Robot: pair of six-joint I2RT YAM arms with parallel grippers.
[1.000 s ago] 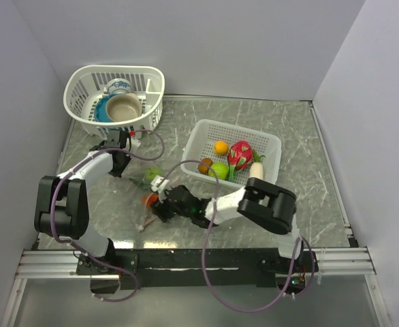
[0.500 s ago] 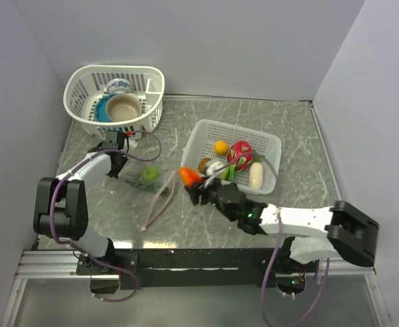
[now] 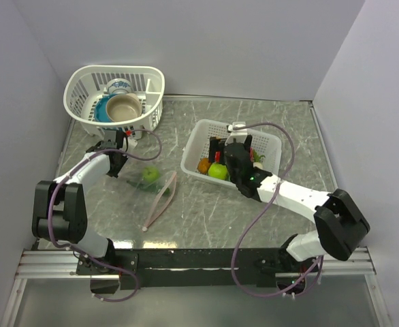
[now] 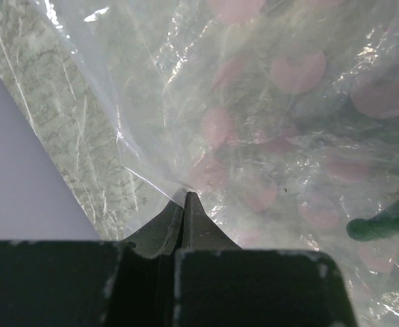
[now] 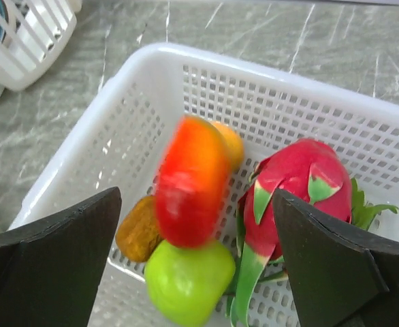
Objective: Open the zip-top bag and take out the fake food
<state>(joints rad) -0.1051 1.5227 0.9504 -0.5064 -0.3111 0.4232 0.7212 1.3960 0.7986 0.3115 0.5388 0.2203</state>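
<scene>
The zip-top bag (image 3: 160, 194) lies flat on the table left of centre, its pink zipper strip toward the front, with a green round fruit (image 3: 149, 175) in it. My left gripper (image 3: 115, 163) is shut on the bag's far-left corner; the left wrist view shows the jaws (image 4: 184, 195) pinching clear plastic (image 4: 267, 102). My right gripper (image 3: 228, 146) hangs open over the white mesh basket (image 3: 198, 131). A blurred red-orange fruit (image 5: 191, 180) is loose between its fingers (image 5: 63, 245), above a green fruit (image 5: 186, 279), a brown piece (image 5: 138, 231), an orange (image 5: 232, 142) and the dragon fruit (image 5: 295, 177).
A round white basket (image 3: 84, 75) with bowls and a cup stands at the back left, just beyond my left arm. Walls close in the table on the left, back and right. A dark green stem (image 4: 383, 221) shows through the bag.
My right gripper carried the red-orange fruit from the bag to above the rectangular basket and opened; the fruit is now free of the fingers. The left gripper has stayed on the bag.
</scene>
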